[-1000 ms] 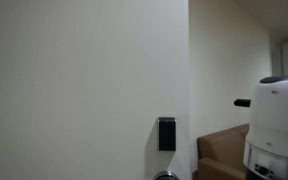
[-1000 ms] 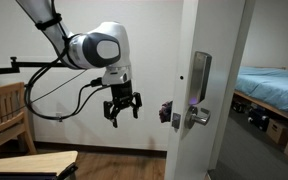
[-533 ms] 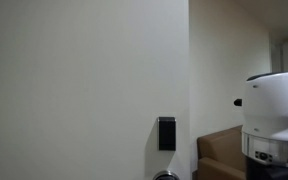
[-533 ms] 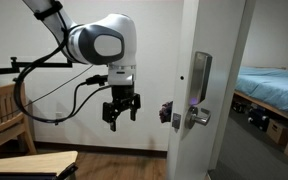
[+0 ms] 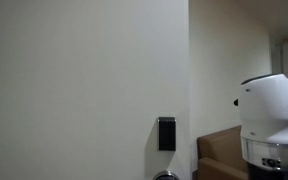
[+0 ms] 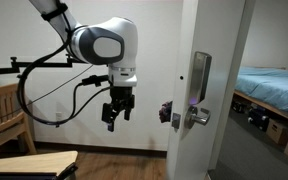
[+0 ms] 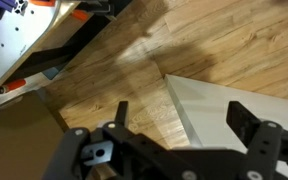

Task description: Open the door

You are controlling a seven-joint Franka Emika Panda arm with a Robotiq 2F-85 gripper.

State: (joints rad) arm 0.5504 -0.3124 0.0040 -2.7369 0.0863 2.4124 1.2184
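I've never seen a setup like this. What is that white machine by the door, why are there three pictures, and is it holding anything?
The white machine is a robot arm with a two-fingered gripper at its end. Two cameras stand in the room. In an exterior view the door is seen flat on, with its black electronic lock. In an exterior view the door is seen nearly edge-on, with its lever handle and a bed beyond. The third camera sits on the wrist and looks past the fingers down at the wooden floor. The gripper is open, holds nothing and hangs apart from the handle.
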